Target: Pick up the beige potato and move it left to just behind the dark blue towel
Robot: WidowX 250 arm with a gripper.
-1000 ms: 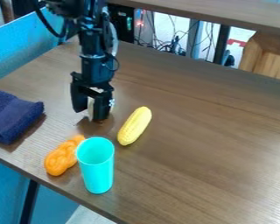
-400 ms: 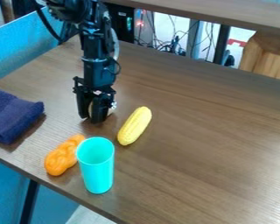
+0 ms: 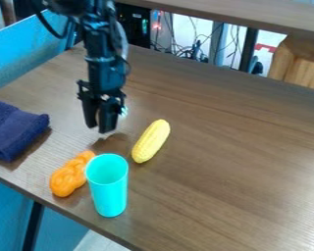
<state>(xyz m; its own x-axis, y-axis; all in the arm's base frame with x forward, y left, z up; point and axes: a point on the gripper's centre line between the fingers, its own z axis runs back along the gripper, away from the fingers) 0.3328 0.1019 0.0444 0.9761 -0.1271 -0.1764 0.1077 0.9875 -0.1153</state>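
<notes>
Fingers (image 3: 108,121) have drawn in around a mostly hidden pale object (image 3: 124,112) and risen slightly above the bench (image 3: 219,162), upper left of the frame, so the grip seems made, with the yellow corn (image 3: 151,141) lying nearby, lower right of them.

I see a yellow corn cob (image 3: 151,141), orange twisted piece (image 3: 70,175), turquoise cup (image 3: 108,188), dark navy cloth (image 3: 14,130). My gripper (image 3: 98,128) is black; worktop (image 3: 219,162) brown with wood-grain streaks, panel (image 3: 28,53) bright blue.
</notes>
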